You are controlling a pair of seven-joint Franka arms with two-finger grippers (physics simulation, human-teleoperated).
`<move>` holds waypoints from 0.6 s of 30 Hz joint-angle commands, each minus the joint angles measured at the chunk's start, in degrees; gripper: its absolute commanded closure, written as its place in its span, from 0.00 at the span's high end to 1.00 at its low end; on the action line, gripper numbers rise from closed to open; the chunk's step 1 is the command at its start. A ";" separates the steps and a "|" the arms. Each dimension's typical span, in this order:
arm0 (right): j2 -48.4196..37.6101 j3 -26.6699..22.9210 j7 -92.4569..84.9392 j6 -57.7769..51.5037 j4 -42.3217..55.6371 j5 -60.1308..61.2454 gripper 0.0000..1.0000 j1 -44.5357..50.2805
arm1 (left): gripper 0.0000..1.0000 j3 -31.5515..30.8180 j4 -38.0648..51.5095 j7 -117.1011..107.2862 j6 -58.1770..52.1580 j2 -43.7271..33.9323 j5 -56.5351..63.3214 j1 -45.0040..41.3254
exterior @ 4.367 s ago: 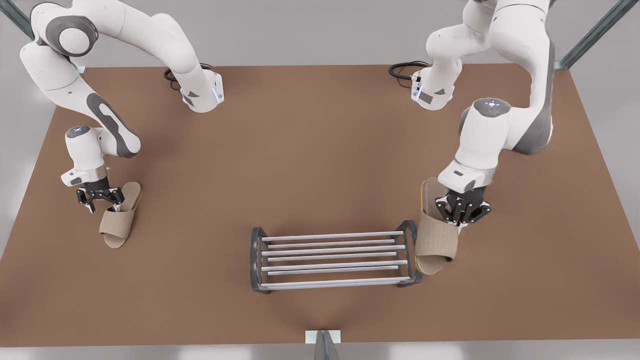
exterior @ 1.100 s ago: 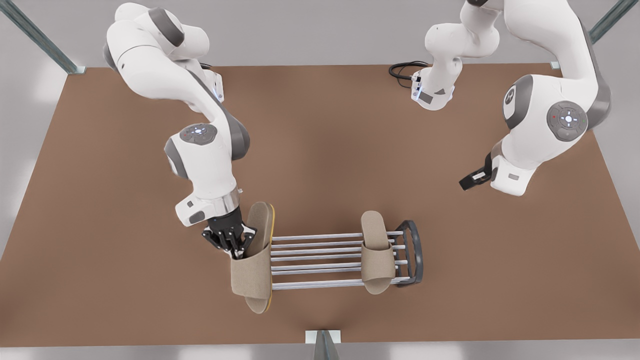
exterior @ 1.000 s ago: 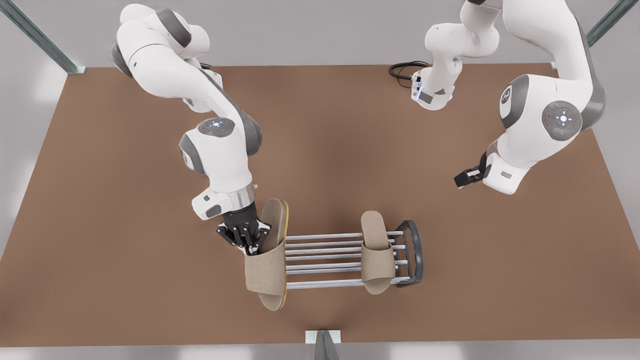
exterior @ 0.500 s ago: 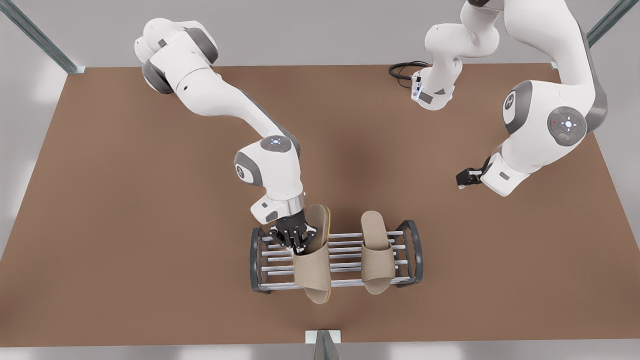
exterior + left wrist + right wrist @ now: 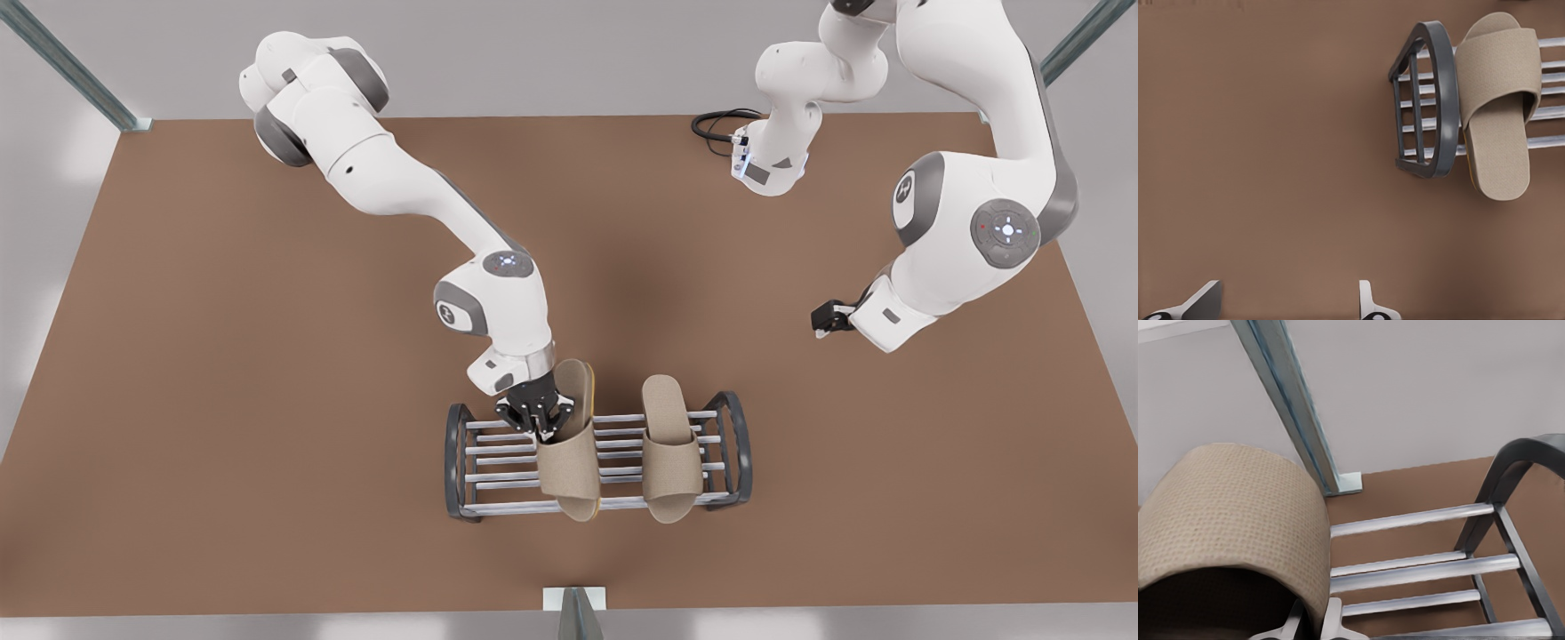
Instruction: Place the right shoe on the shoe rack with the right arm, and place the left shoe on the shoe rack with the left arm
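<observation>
Carrying the right shoe (image 5: 569, 467) a little farther along the shoe rack (image 5: 458, 462) than 0.5 s ago, closer to the left shoe (image 5: 669, 444) and lower over the rods. Clamping the right gripper (image 5: 544, 418) on the strap edge of that beige slipper, above the rack's back rods, toe pointing over the rack's front rod. Seeing, in the right wrist view, the 2 pale fingers (image 5: 1335, 617) pinching the woven strap of the right shoe (image 5: 1231, 513) at the right gripper (image 5: 1315, 620), with the silver rods and 1 dark arched end frame of the rack (image 5: 1418, 520) beyond. Not telling whether the sole is touching the rods.

Holding 1 slipper fully: lying across the rods beside the rack's end frame on the front view's right, the left shoe, heel at the back rod, toe overhanging the front one. Lying just beside the held slipper, a narrow gap between.

Waiting well apart from the rack, off past its end on the front view's right, the left gripper (image 5: 822, 318). Looking down on that end of the rack (image 5: 1441, 100) and the left shoe (image 5: 1501, 100) in the left wrist view, with the left gripper (image 5: 1285, 310) spread wide, fingertips (image 5: 1205, 297) gripping nothing.

Standing on a brown table (image 5: 222, 400), the rack.
</observation>
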 commanded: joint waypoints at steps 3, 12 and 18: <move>-0.08 -0.08 4.35 1.65 -1.48 -1.65 0.21 -0.59 | 1.00 -0.02 0.03 4.83 0.05 -0.03 0.05 -0.01; 0.10 -1.76 4.62 3.76 -5.08 -4.38 0.43 0.11 | 1.00 -0.10 -0.06 4.74 -0.04 -0.21 0.05 -0.19; -0.61 -1.75 4.62 3.76 -5.79 -4.38 1.00 0.03 | 1.00 -0.02 0.03 4.74 -0.04 -0.29 0.05 -0.36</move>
